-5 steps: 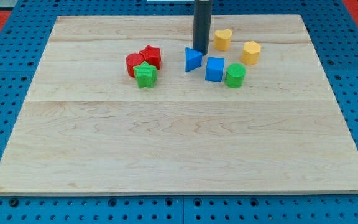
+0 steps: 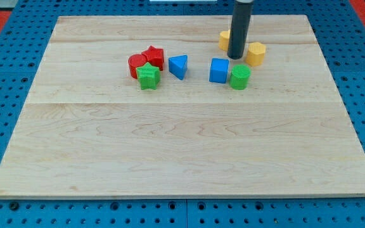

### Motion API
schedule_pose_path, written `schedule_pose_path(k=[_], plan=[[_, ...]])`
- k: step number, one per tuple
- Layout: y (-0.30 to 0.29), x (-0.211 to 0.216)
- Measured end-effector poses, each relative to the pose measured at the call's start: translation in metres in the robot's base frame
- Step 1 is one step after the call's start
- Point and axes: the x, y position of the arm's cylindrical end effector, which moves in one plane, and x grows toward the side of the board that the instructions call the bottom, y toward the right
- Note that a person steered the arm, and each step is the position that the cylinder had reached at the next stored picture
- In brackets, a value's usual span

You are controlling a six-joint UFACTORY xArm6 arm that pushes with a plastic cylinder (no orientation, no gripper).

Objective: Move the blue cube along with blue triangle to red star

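The blue cube (image 2: 218, 70) sits right of the board's upper middle, touching a green cylinder (image 2: 239, 76) on its right. The blue triangle (image 2: 179, 66) lies to its left, a short gap from the red star (image 2: 153, 57). The red star stands in a cluster with a red cylinder (image 2: 137, 65) and a green star (image 2: 148, 76). My tip (image 2: 236, 57) is down on the board just above and to the right of the blue cube, between the two yellow blocks.
A yellow block (image 2: 224, 40) is partly hidden behind my rod. A yellow hexagon-like block (image 2: 256, 53) sits just right of the tip. The wooden board (image 2: 182, 145) lies on a blue perforated table.
The blue triangle has slid left, closer to the red star. My tip has moved right, from above the triangle to between the yellow blocks. The blue cube has not moved.
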Motion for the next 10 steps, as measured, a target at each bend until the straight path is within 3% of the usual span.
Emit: schedule_pose_path(k=[7, 9, 10], plan=[[-0.023, 0.062], [-0.098, 0.04], [-0.104, 0.031]])
